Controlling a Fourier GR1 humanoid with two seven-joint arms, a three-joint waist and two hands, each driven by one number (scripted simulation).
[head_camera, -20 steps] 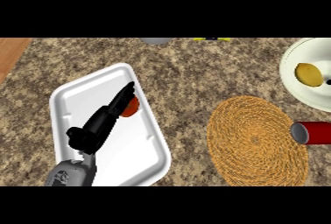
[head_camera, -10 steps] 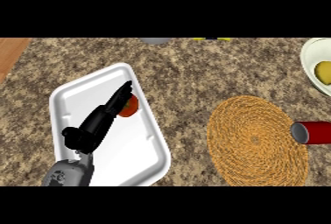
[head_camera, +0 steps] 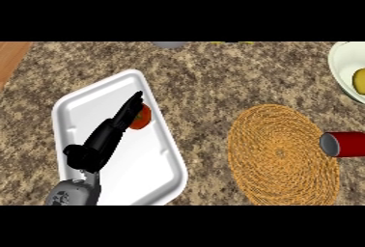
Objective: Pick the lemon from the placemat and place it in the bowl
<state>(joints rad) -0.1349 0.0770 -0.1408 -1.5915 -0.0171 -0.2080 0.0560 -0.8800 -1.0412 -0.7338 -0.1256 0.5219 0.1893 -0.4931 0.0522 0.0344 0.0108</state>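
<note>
since the lemon [head_camera: 358, 80] already sits in the bowl [head_camera: 341, 72], the left hand [head_camera: 107, 137] rests released — fingers straight — over the white tray [head_camera: 85, 103].

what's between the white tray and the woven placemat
Only bare speckled counter lies between the white tray and the woven placemat in the head view.

A kitchen: a speckled brown granite counter [head_camera: 214, 82] spreads around the black left hand [head_camera: 107, 137], bearing a white rectangular tray [head_camera: 153, 166] beneath it, and to its right a round woven straw placemat [head_camera: 281, 154] and cream bowl [head_camera: 341, 72].
</note>
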